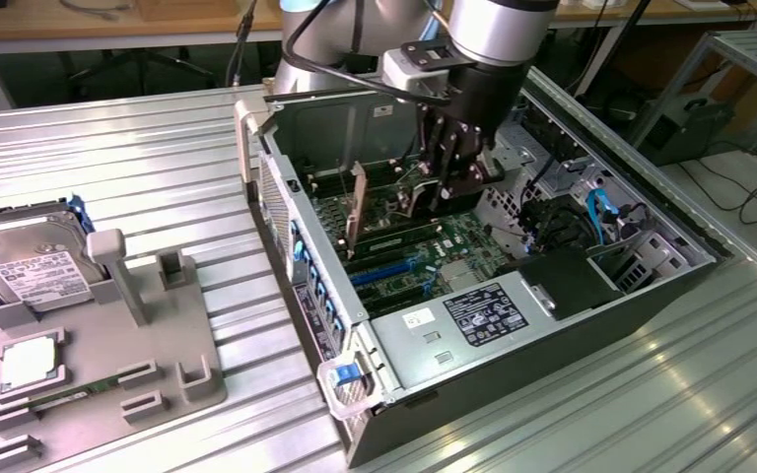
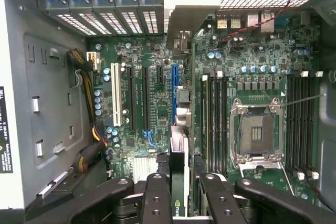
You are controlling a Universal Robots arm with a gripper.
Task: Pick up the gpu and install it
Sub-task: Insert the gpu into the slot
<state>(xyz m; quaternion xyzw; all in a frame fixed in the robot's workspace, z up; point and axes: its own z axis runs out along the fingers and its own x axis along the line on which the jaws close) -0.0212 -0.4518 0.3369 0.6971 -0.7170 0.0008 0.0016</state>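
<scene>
**GPU carried into the case, not yet seated**

In the exterior view, your end effector point(image 1: 447, 179) hangs inside the open computer case point(image 1: 392, 365), clamped on the gpu point(image 1: 412, 197), which stands upright on edge above the motherboard point(image 1: 412, 251). The pick-up is done. The hard drive point(image 1: 24, 261) rests in its holder on the surface.

In the wrist view, the fingers point(image 2: 157, 198) pinch the gpu point(image 2: 179, 169) edge-on, over the blue expansion slot point(image 2: 174, 93). I judge insertion is left to do; you cannot see whether its edge touches the slot.
</scene>
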